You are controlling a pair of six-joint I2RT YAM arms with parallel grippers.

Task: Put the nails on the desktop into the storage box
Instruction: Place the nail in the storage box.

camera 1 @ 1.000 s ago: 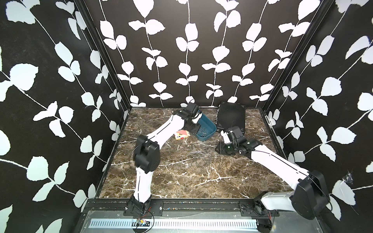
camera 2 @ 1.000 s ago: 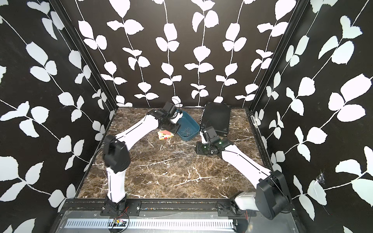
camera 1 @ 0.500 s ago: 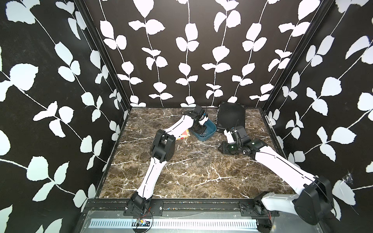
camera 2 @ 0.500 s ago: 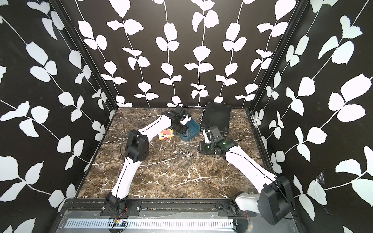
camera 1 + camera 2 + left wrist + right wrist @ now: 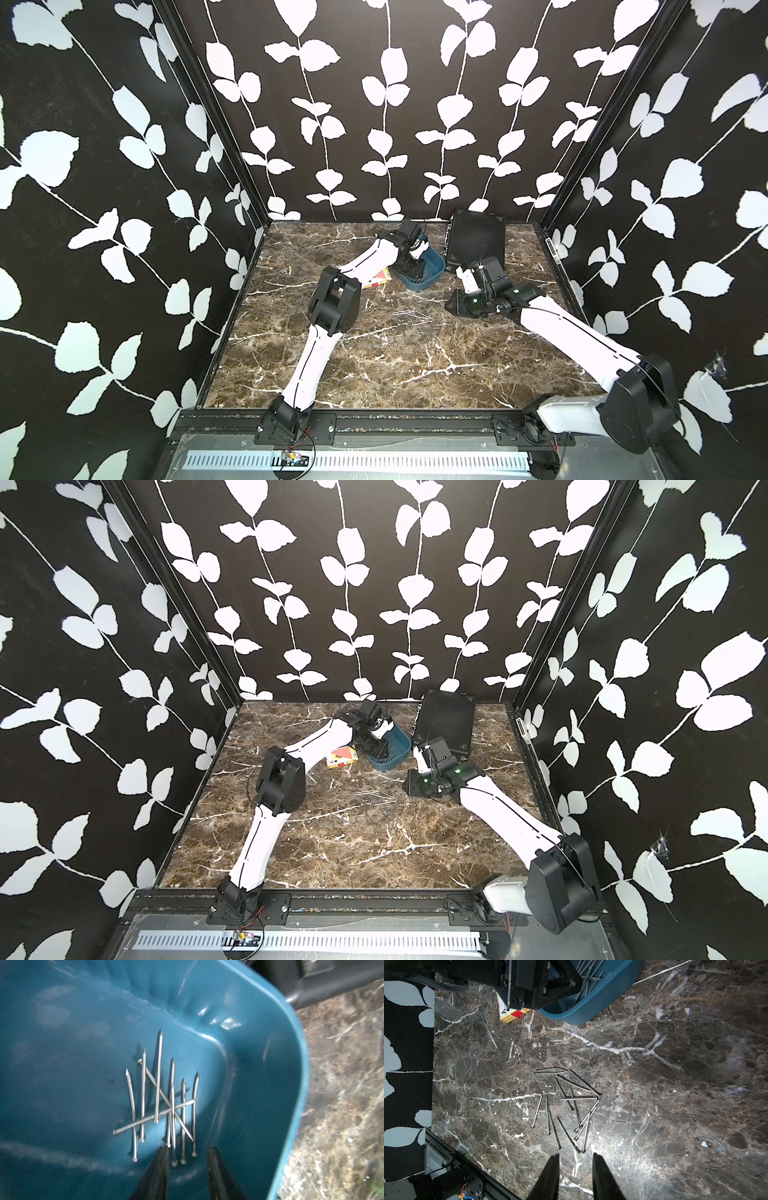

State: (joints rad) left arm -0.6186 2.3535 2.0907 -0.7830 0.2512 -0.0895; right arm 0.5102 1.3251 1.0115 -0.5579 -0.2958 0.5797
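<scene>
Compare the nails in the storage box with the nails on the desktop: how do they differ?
The box nails lie inside the storage box, near a corner; the desktop nails lie on the desktop. The box nails run mostly parallel with two crossing; the desktop nails splay many ways. The open left gripper points at the box nails, the open right gripper at the desktop nails. Both are thin silvery clusters.

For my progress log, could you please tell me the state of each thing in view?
left tool: open, empty, reaching into the storage box
right tool: open, empty, above the desktop
storage box: open-topped, partly filled
nails in the box: loose, crossing one another
nails on the desktop: scattered heap, not yet picked up
black case: lying flat by the back wall
</scene>
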